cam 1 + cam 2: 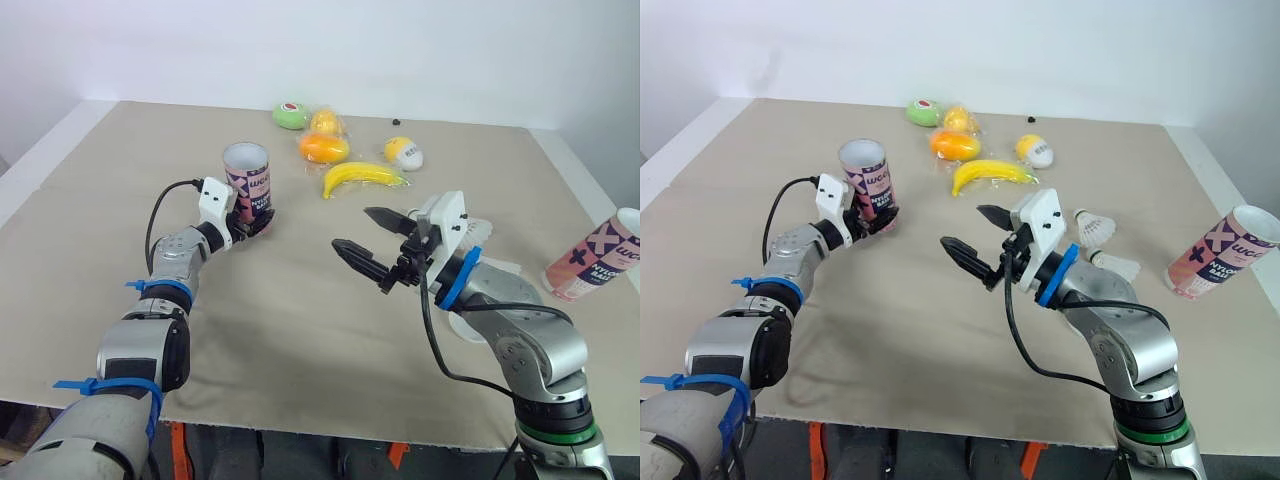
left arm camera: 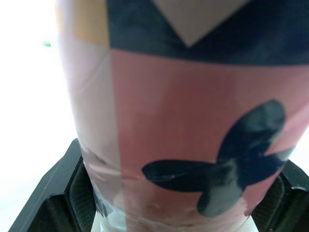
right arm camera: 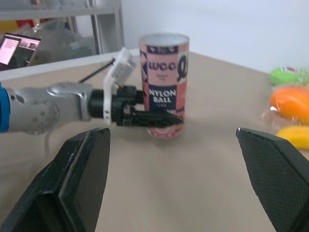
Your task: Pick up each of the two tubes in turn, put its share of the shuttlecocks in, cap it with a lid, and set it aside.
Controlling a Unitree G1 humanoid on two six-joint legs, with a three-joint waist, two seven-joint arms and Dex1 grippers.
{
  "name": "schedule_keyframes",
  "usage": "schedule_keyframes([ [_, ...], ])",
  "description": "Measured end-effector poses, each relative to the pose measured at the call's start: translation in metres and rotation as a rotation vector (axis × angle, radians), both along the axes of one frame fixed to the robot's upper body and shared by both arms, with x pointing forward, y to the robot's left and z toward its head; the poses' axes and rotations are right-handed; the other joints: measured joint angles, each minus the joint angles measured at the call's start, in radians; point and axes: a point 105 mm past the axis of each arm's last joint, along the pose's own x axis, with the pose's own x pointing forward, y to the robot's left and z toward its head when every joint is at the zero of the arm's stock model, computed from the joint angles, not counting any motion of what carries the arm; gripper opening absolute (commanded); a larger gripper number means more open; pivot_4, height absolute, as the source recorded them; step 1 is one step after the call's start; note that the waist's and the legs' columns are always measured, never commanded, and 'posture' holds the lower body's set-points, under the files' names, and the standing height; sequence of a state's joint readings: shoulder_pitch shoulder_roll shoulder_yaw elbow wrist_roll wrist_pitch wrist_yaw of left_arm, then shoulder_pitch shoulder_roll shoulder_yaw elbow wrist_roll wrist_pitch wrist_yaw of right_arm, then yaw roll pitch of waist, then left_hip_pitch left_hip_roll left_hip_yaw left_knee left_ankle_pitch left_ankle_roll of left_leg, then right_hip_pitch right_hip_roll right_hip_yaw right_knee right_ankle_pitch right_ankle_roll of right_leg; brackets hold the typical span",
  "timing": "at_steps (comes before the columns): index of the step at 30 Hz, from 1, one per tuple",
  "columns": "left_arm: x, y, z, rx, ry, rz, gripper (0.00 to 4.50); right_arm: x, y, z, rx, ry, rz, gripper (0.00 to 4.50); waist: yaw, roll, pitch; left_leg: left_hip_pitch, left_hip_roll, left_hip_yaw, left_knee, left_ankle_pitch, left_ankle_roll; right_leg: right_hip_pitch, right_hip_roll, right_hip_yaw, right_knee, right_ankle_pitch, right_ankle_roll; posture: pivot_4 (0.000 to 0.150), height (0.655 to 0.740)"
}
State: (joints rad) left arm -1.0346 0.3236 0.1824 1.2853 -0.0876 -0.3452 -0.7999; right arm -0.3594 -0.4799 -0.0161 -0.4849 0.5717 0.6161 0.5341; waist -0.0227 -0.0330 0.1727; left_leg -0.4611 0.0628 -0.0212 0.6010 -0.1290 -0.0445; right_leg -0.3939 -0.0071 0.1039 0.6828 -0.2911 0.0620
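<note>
On the table (image 1: 300, 330), left pincer (image 1: 255, 225) pinching upright tube (image 1: 247, 170) low down, right pincer (image 1: 352, 228) spread

arms (image 1: 545, 350) silver-grey | blue bands (image 1: 455, 280) | black cables (image 1: 428, 320) | white mounts (image 1: 215, 200) | right tool (image 1: 352, 227) black

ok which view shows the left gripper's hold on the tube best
Right wrist view: it sees the left gripper from the side, clamped low on the upright tube. Left wrist view has the tube wall between fingers; eye views look from above.
</note>
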Motion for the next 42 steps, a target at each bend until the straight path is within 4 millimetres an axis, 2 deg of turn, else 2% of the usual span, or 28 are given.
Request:
schedule_keyframes([
  [7,-0.001,-0.003,-0.002,-0.036,0.016,-0.013,3.73,0.001,-0.001,-0.001,-0.004,0.0,-0.007,4.5,0.0,0.0,0.0,0.0,0.0,0.0,0.0,0.0,0.0,0.0,0.0,0.0,0.0,0.0,0.0,0.15,0.7321],
  [9,-0.001,-0.008,-0.004,-0.044,0.021,-0.022,3.3,0.001,-0.001,-0.001,-0.005,0.0,-0.008,4.5,0.0,0.0,0.0,0.0,0.0,0.0,0.0,0.0,0.0,0.0,0.0,0.0,0.0,0.0,0.0,0.15,0.7321],
  [10,-0.002,-0.01,-0.005,-0.049,0.026,-0.028,3.24,0.001,-0.001,-0.001,-0.005,0.0,-0.008,4.5,0.0,0.0,0.0,0.0,0.0,0.0,0.0,0.0,0.0,0.0,0.0,0.0,0.0,0.0,0.0,0.15,0.7321],
  [19,-0.003,-0.012,-0.004,-0.054,0.024,-0.048,3.24,0.002,-0.004,0.0,-0.006,-0.001,-0.02,4.5,0.0,0.0,0.0,0.0,0.0,0.0,0.0,0.0,0.0,0.0,0.0,0.0,0.0,0.0,0.0,0.15,0.7321],
  [22,-0.005,-0.015,0.001,-0.047,0.005,-0.083,3.24,0.005,-0.014,-0.002,-0.012,0.003,-0.065,4.5,0.0,0.0,0.0,0.0,0.0,0.0,0.0,0.0,0.0,0.0,0.0,0.0,0.0,0.0,0.0,0.15,0.7321],
  [25,-0.012,-0.023,0.01,-0.024,-0.038,-0.193,3.24,0.013,-0.028,-0.017,-0.045,0.058,-0.151,4.5,0.0,0.0,0.0,0.0,0.0,0.0,0.0,0.0,0.0,0.0,0.0,0.0,0.0,0.0,0.0,0.15,0.7321],
  [28,-0.029,-0.034,0.011,0.053,-0.062,-0.375,3.24,0.022,-0.044,-0.036,-0.068,0.13,-0.251,4.5,0.0,0.0,0.0,0.0,0.0,0.0,0.0,0.0,0.0,0.0,0.0,0.0,0.001,0.0,0.0,0.15,0.7321],
  [30,-0.046,-0.035,0.005,0.151,-0.041,-0.535,3.24,0.03,-0.056,-0.046,-0.069,0.171,-0.327,4.5,-0.004,0.0,0.0,0.0,0.0,0.0,0.0,0.0,0.0,0.0,0.0,0.0,0.001,0.0,-0.001,0.15,0.7321],
  [32,-0.06,-0.031,0.0,0.249,-0.004,-0.664,3.24,0.036,-0.066,-0.053,-0.065,0.2,-0.388,4.5,-0.008,0.001,0.0,0.0,0.0,0.0,0.0,0.001,0.0,0.0,0.001,0.0,0.001,0.001,-0.001,0.15,0.7321],
  [34,-0.077,-0.016,-0.006,0.437,0.059,-0.8,3.24,0.047,-0.072,-0.062,-0.056,0.236,-0.439,4.5,-0.017,0.001,0.0,0.001,0.001,-0.001,0.0,0.001,0.001,0.0,0.001,0.0,0.002,0.001,-0.002,0.15,0.7321],
  [37,-0.084,-0.007,-0.004,0.551,0.086,-0.85,3.24,0.062,-0.077,-0.069,-0.073,0.252,-0.477,4.5,-0.022,0.001,0.001,0.001,0.001,-0.001,0.001,0.002,0.002,0.001,0.001,0.0,0.002,0.001,-0.001,0.15,0.7321],
  [42,-0.095,-0.004,0.0,0.652,0.137,-0.918,3.24,0.089,-0.084,-0.069,-0.092,0.235,-0.523,4.5,-0.024,0.003,0.001,0.001,0.001,0.0,0.001,0.002,0.003,0.001,0.001,0.0,0.002,0.002,-0.001,0.15,0.7321],
])
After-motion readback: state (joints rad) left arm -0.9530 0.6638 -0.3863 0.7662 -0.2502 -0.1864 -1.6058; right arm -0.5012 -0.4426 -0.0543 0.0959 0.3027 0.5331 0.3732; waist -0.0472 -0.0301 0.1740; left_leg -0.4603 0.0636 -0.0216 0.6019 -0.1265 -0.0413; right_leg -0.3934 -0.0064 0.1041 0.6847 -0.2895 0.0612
